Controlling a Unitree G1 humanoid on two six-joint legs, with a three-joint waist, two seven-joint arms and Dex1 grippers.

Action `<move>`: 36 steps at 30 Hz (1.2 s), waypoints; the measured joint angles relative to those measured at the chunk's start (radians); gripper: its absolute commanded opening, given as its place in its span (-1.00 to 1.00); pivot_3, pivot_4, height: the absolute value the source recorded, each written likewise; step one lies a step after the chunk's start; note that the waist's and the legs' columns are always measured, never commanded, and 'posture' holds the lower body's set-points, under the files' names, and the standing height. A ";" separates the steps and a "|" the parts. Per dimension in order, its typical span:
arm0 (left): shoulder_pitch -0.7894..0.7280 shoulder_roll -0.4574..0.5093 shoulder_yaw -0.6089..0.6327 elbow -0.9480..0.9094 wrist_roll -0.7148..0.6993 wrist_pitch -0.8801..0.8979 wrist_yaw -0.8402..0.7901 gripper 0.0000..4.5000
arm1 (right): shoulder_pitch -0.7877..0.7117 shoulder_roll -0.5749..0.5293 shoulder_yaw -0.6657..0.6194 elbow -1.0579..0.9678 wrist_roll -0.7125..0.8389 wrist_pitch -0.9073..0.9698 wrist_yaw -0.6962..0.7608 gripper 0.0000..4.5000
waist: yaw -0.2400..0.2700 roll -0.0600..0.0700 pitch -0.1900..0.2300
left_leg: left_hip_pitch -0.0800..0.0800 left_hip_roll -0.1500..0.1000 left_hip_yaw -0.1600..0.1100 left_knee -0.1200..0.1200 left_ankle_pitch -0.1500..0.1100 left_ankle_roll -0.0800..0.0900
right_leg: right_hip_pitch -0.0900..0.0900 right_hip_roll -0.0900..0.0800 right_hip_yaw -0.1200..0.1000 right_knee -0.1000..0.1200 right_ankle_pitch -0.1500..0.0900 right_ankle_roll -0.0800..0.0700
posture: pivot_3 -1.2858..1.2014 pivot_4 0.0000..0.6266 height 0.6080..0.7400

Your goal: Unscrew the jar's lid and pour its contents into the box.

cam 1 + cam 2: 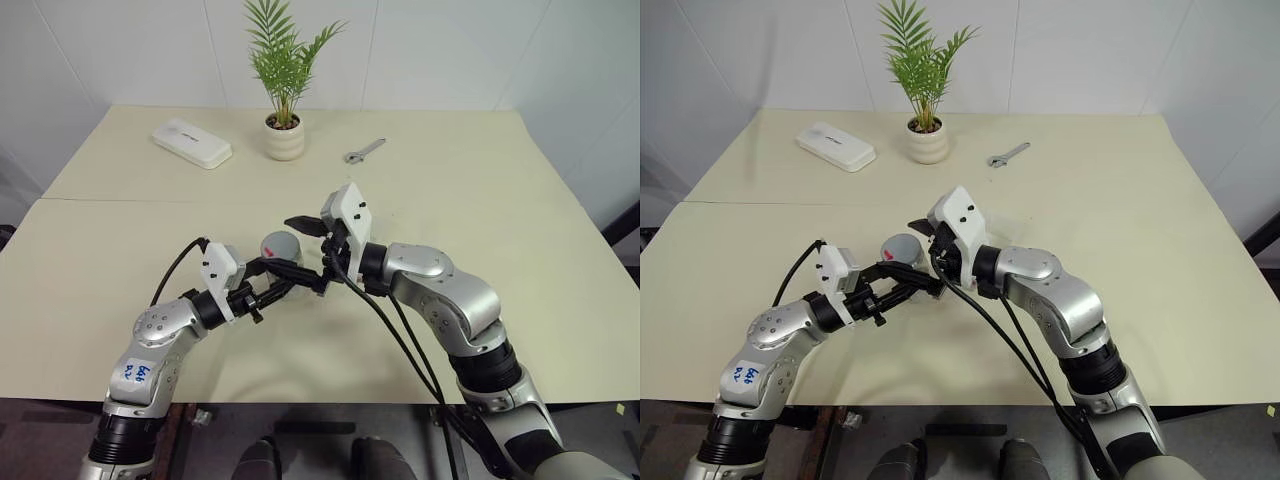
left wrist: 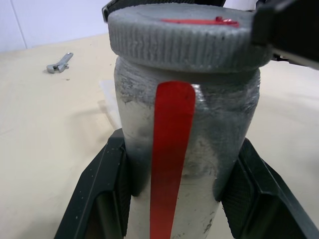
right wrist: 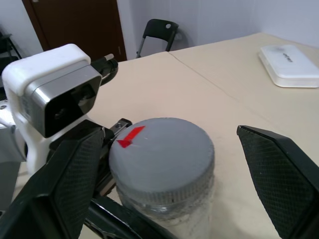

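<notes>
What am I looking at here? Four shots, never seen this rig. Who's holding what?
It is a two-armed humanoid robot at a beige table. Two pictures come from cameras on its head, looking down; the other two from a camera on each wrist. The left claw is shut on a small silvery-grey jar with a red strip. The right claw is open, its fingers either side of the round grey ribbed lid, not gripping. Farther back lie a white oblong case, a potted green palm and a small metal wrench.
</notes>
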 measured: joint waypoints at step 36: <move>-0.201 0.206 0.020 0.063 -0.242 0.158 -0.477 -0.13 | -0.242 -0.173 -0.026 0.302 0.142 -0.156 0.694 0.59 | -0.002 0.000 0.000 | 0.000 0.001 0.000 0.001 0.000 0.000 | 0.000 0.001 0.000 0.002 -0.001 0.000 | 0.03 -0.52 1.00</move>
